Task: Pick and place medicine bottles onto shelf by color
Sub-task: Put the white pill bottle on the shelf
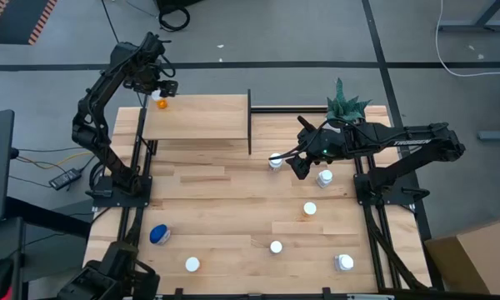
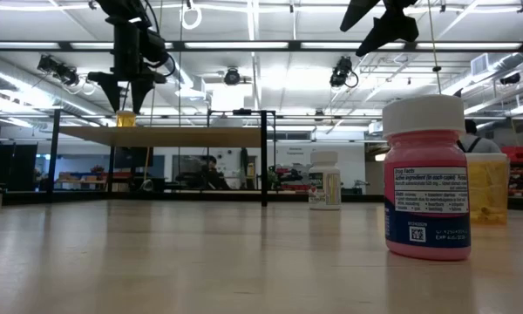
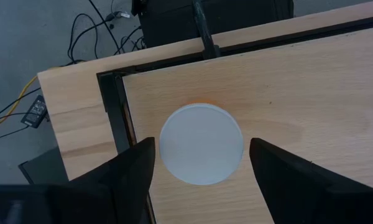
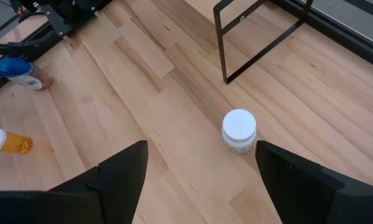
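An orange medicine bottle (image 1: 160, 103) with a white cap (image 3: 201, 134) stands upright on the far left corner of the light-wood shelf (image 1: 204, 118). My left gripper (image 3: 202, 149) points down over it, open; its fingers stand on either side of the cap with a small gap each side. In the low view the left gripper (image 2: 126, 96) hangs just above the bottle (image 2: 125, 119). My right gripper (image 4: 202, 146) hovers open above the table, right of the shelf, over a white bottle (image 4: 239, 130) that stands on the table.
Several more bottles stand on the table's right and near parts (image 1: 325, 177) (image 1: 310, 208) (image 1: 276, 247). A blue-capped one (image 1: 159, 235) stands upright near the left edge. A pink bottle (image 2: 427, 183) stands close to the low camera. A potted plant (image 1: 346, 104) stands at the far right.
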Robot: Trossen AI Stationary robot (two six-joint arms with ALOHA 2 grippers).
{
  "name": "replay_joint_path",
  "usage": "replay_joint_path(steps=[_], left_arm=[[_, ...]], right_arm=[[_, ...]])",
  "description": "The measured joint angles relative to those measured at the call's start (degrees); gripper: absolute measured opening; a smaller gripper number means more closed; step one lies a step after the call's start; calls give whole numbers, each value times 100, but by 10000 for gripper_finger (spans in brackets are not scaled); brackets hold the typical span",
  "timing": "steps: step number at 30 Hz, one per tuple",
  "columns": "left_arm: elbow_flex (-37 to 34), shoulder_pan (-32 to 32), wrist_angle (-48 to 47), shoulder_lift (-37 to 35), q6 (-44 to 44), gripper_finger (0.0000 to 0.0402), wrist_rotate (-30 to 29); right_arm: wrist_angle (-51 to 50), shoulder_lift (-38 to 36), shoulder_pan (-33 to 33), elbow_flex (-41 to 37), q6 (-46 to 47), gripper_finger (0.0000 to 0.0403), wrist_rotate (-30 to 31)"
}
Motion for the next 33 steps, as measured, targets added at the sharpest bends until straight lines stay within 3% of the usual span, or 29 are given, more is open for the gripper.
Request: replay_joint_path(steps=[9,20,29,33], left_arm=[[428,-4,-165,-8,155,264,-35],[1575,-262,-667,-8,347,266,-86],[2555,-1622,-841,-12,616,260,178],[2710,-2455,-876,-10,603,259,496]], right_arm=[[0,0,0,0,-56,305,2],[1,0,0,0,-72,305,59],[-4,145,-4,9,-170,305,217],[1,540,-48,9,-576,305,-148]])
